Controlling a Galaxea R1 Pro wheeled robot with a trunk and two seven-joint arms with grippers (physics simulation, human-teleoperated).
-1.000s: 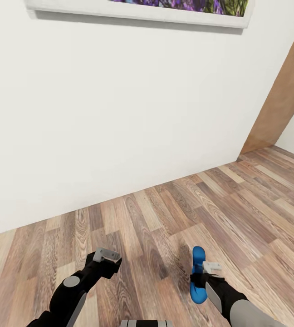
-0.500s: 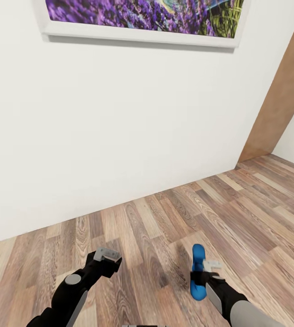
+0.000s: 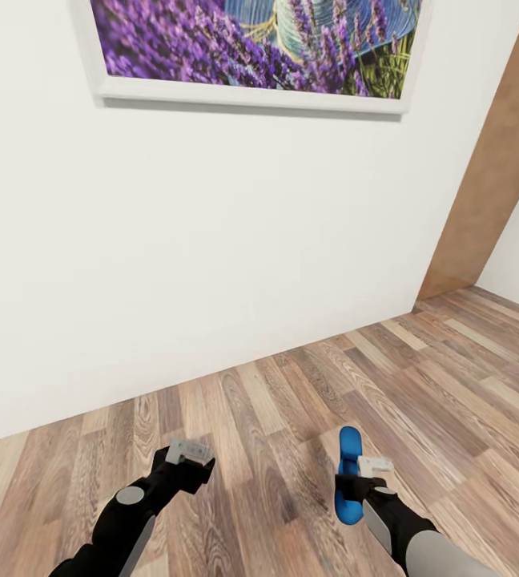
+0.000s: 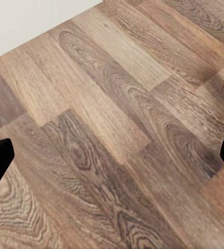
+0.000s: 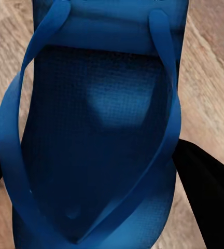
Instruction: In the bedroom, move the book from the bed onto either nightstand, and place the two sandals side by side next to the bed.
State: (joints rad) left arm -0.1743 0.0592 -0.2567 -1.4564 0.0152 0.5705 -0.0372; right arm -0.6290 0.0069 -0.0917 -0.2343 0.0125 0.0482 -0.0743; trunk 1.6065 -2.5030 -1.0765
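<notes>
No legible text, label, brand, number or sign found on any surface in the head or wrist views

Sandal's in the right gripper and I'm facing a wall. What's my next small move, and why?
Probably keep the grip and turn the base away from the wall. The right gripper is shut on the blue sandal, the left gripper is open and holds nothing, and ahead are a white wall, a framed lavender picture and plank floor, with no bed in sight.
</notes>
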